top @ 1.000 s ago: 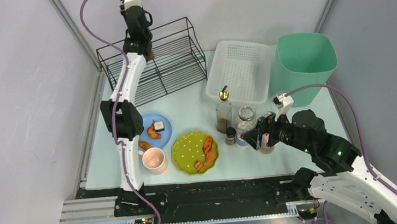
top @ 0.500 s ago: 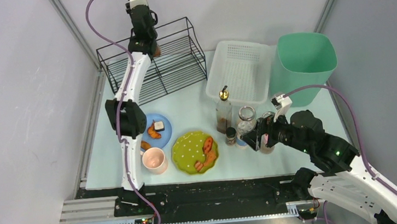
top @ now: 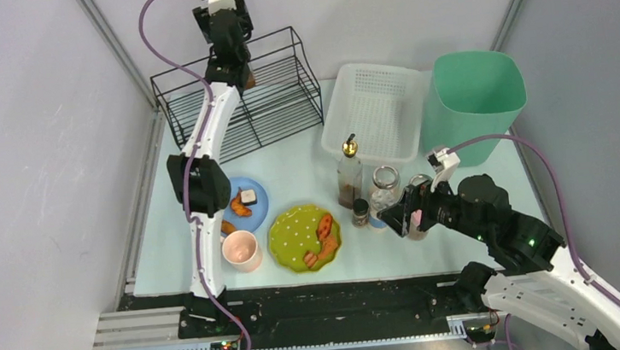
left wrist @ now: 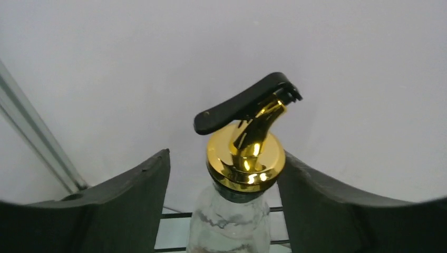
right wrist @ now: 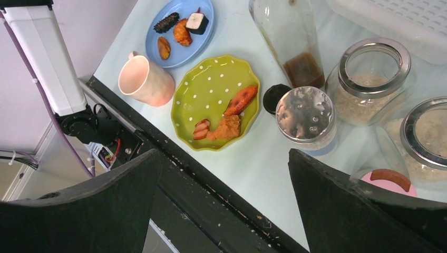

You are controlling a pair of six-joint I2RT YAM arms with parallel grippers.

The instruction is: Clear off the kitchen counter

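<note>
The pale mint kitchen counter (top: 288, 164) carries a blue plate (top: 252, 199) of food scraps, a green dotted plate (top: 293, 235) with orange pieces, a pink cup (top: 241, 250), a dark-sauce bottle (top: 349, 178), a small black-lidded jar (top: 361, 212) and glass jars (top: 385, 185). At the back, my left gripper (top: 237, 72) stands open around a glass bottle with a gold pour spout (left wrist: 245, 158) over the black wire rack (top: 282, 100); a gap shows beside the left finger (left wrist: 142, 179). My right gripper (right wrist: 224, 158) hangs open and empty above the counter's front edge, beside a silver-lidded jar (right wrist: 307, 116).
A white perforated basket (top: 377, 108) and a green bin (top: 475, 95) stand at the back right. Rice-filled jars (right wrist: 369, 79) crowd close to my right finger (right wrist: 342, 200). The black front rail (top: 327, 298) runs under the right gripper.
My left gripper has opened off the gold-spouted bottle at the rack, after sliding a little to the right. The right arm has barely moved.
</note>
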